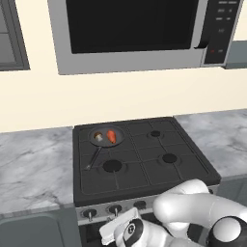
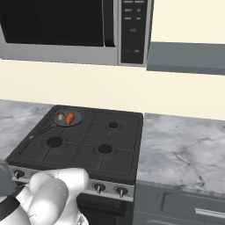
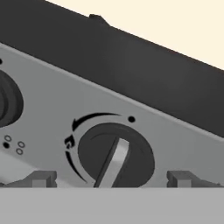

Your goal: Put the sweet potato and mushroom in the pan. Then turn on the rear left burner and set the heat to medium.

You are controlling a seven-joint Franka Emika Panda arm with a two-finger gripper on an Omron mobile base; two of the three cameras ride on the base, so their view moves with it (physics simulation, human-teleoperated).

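Sweet potato [image 1: 112, 136] and mushroom [image 1: 98, 137] lie in the pan [image 1: 117, 130], upper left of the stove [image 1: 144, 159]; fingers [image 3: 43, 178] spread either side of a knob [image 3: 114, 155].

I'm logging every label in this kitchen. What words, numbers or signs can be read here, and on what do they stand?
No words or numbers are readable.
Microwave control panel: pale marks and a small red one, too small and blurred to read.
Stove knob in the hand view: an arc-shaped mark around it, a dot above and a small symbol at its left; no letters.
Front panel: three tiny circles at left, no text.
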